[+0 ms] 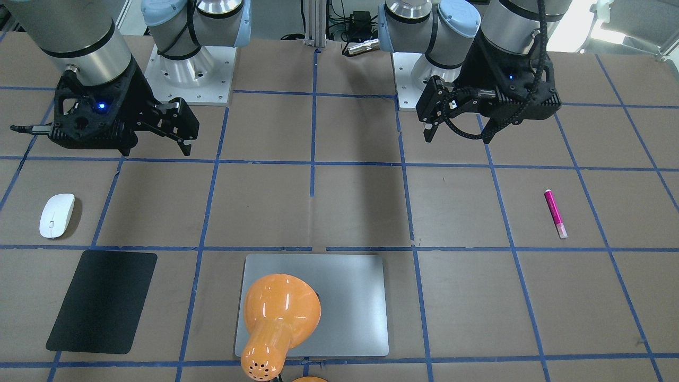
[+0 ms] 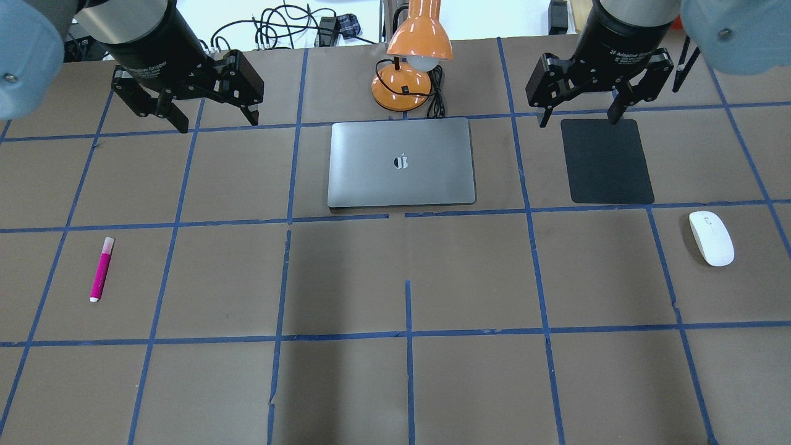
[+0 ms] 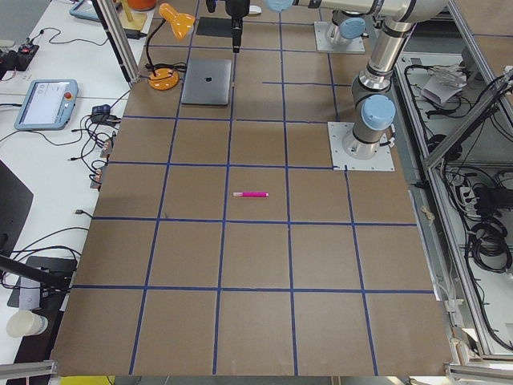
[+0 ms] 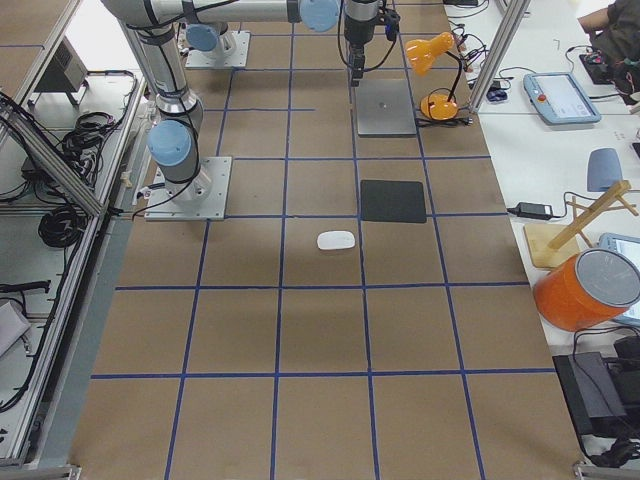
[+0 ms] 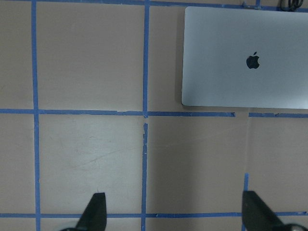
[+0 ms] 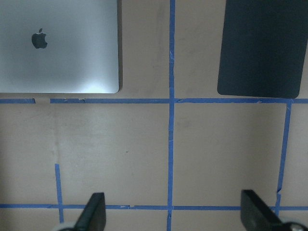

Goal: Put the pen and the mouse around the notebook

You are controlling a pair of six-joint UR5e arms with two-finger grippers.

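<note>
The silver-grey notebook (image 2: pixel 401 162) lies closed at the far middle of the table, and shows in both wrist views (image 5: pixel 245 57) (image 6: pixel 57 48). On the table's left side lies the magenta pen (image 2: pixel 102 269) (image 1: pixel 555 213). The white mouse (image 2: pixel 711 238) (image 1: pixel 57 215) rests on the right side, just in front of the black mat. My left gripper (image 2: pixel 217 123) (image 5: pixel 175 214) hovers open and empty to the left of the notebook, far from the pen. My right gripper (image 2: pixel 578 120) (image 6: pixel 173 214) hangs open and empty over bare table, in front of the gap between notebook and mat.
A black mat (image 2: pixel 605 161) lies to the right of the notebook. An orange desk lamp (image 2: pixel 411 62) with its cord stands just behind the notebook, its shade leaning over it (image 1: pixel 278 313). Blue tape lines grid the brown table.
</note>
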